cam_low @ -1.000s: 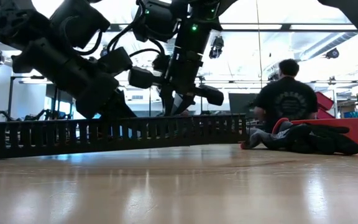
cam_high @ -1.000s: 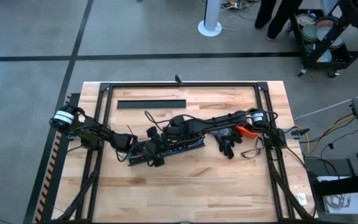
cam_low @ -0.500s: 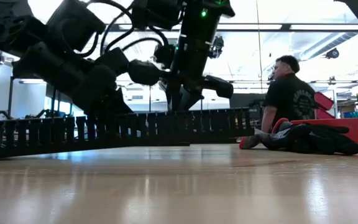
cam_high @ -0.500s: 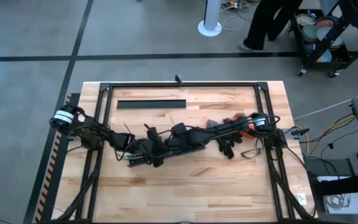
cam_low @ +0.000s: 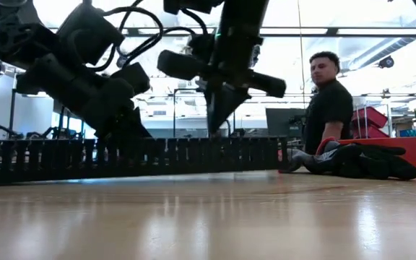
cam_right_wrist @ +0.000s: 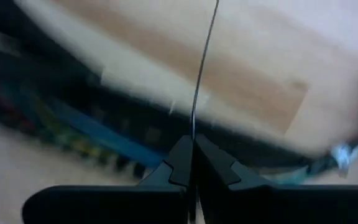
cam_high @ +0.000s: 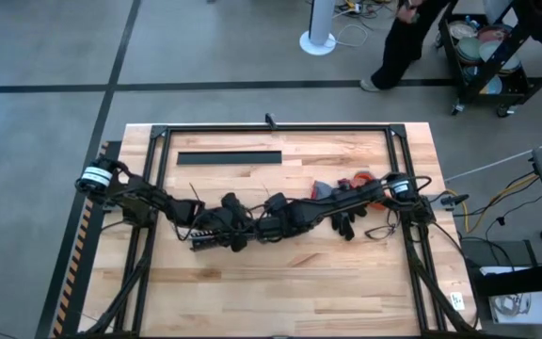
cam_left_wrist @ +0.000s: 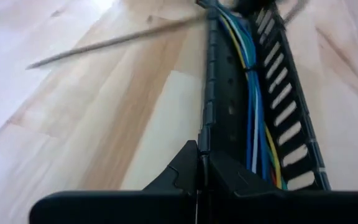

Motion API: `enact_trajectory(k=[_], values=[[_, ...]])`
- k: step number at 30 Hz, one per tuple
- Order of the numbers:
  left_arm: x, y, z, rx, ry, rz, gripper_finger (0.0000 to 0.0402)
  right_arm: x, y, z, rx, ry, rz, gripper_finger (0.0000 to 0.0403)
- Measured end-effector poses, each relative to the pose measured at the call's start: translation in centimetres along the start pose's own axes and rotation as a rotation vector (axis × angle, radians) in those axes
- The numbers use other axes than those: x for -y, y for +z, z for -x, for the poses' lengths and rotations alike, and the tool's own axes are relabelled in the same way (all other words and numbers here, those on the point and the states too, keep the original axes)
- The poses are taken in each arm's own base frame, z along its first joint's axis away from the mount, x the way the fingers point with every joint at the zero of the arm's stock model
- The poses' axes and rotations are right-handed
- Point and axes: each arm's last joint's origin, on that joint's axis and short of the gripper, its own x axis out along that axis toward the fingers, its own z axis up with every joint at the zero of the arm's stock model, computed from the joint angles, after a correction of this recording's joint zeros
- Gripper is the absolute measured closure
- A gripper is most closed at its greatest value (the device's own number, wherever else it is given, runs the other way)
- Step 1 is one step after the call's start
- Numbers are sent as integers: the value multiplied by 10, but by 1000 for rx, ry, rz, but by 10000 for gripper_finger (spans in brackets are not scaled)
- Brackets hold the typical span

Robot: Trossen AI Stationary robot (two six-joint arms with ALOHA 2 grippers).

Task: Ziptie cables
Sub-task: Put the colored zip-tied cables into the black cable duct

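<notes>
Black comb-toothed plastic duct (cam_left_wrist: 272,106) is pinned by the clenched left gripper (cam_left_wrist: 199,163), steadying its coloured cables (cam_left_wrist: 252,93) while the right gripper (cam_right_wrist: 191,149) grasps a thin dark ziptie (cam_right_wrist: 204,68) for threading.

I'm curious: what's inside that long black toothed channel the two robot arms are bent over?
Colored wires, blue, yellow and green, run along inside the channel. Its near end is hidden behind the left hand.

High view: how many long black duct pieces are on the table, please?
2: a flat black strip lying alone; a slotted duct mid-table, mostly hidden under the left arm and right arm.
</notes>
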Motion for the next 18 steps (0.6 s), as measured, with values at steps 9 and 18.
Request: enact_trajectory(k=[9, 18], values=[[-5, 1, -1, 2, 17, 66, 401, -2, -2, 0, -66, 41, -9, 403], [-5, 2, -1, 6, 17, 54, 401, -2, 6, -5, -48, 54, -17, 403]])
